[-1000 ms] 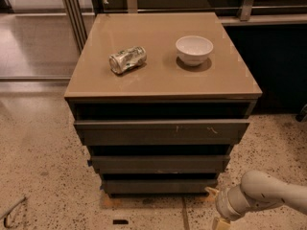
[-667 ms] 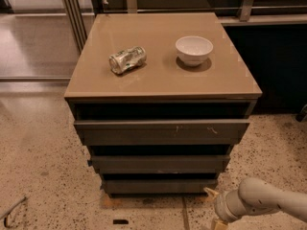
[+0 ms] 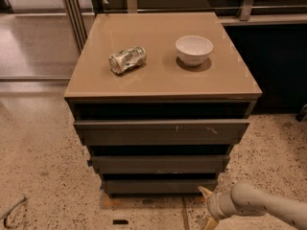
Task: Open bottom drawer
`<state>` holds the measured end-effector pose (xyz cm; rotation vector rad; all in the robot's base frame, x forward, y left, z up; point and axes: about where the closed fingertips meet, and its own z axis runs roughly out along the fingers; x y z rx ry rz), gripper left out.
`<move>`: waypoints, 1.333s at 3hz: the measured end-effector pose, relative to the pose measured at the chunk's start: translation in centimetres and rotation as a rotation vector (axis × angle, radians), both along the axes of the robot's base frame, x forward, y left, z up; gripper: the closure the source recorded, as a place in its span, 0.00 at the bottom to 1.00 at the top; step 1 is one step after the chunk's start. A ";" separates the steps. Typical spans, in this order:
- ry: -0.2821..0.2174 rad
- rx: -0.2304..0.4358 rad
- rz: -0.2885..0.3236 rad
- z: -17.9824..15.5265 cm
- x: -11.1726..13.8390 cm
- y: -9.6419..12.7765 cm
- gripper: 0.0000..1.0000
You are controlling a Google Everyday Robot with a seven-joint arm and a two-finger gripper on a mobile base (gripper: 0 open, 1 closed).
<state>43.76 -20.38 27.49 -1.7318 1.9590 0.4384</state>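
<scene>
The bottom drawer (image 3: 160,186) is the lowest, narrowest dark grey front of the cabinet, flat and without a handle. It sits about flush, with a dark gap above it. My gripper (image 3: 207,207) is low at the right, just in front of and below the drawer's right corner. Its pale fingertips (image 3: 206,191) are spread apart with nothing between them. The upper fingertip is close to the drawer's lower right edge; I cannot tell if it touches. The pale arm runs off to the lower right.
Above are the middle drawer (image 3: 158,163) and the wide top drawer (image 3: 160,131) with pale scratches. A crushed can (image 3: 127,59) and a white bowl (image 3: 194,49) sit on the tan cabinet top (image 3: 163,85). Speckled floor surrounds the cabinet; dark furniture (image 3: 278,66) stands at the right.
My gripper has moved slightly left and down, closer to the bottom drawer's right corner. The drawers, can and bowl have not moved.
</scene>
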 end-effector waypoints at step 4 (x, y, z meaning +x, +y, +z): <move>-0.167 -0.040 -0.052 -2.4 5.4 -0.2 0.00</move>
